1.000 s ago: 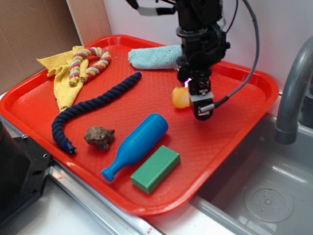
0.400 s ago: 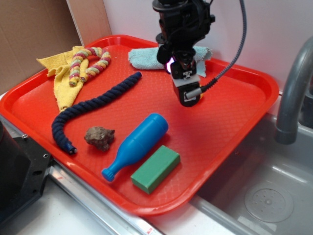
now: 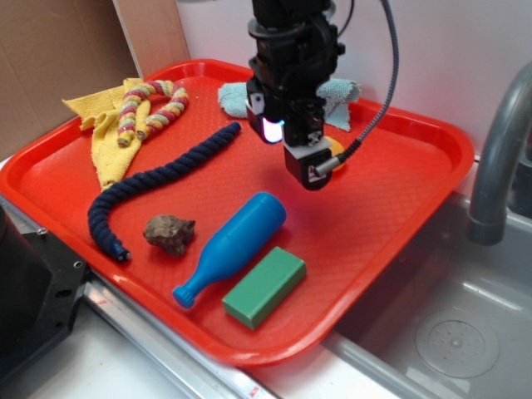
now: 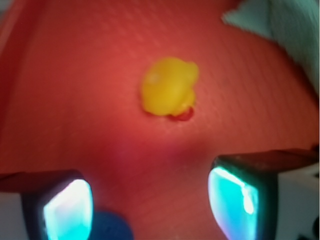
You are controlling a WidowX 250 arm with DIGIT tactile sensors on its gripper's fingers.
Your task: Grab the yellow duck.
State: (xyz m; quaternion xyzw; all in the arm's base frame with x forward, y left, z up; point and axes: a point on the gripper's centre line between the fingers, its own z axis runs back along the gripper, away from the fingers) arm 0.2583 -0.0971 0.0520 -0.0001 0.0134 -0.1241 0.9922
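Black and lit cyan at its inner faces, the gripper (image 4: 150, 200) hangs over the red tray (image 3: 399, 208) with its fingers (image 4: 62, 205) spread wide, nothing between them and nothing touching them. In the wrist view the duck (image 4: 167, 92) lies on the tray ahead of the fingertips, apart from them, with a small red spot at its lower edge. A corner of the teal cloth (image 4: 280, 25) shows at the top right of that view, near the duck but not touching it.

From the exterior view the gripper (image 3: 306, 170) sits low over the middle of the tray, just in front of the teal cloth (image 3: 341, 90). Only a sliver of the duck (image 3: 337, 150) peeks out at the gripper's right side. A second ago the arm was further right, with the duck showing at its left; since then it has moved left and back, so the duck now shows on the other side. The other things lie as they did: bottle (image 3: 233, 245), green block (image 3: 264, 285), brown rock (image 3: 169, 233), dark rope (image 3: 158, 179), striped rope (image 3: 154, 104) on the yellow cloth (image 3: 104, 137).

The wrist view is soft and blurred, so the duck's head and beak cannot be told apart. A blue blur (image 4: 112, 227) at its bottom edge is cut off.
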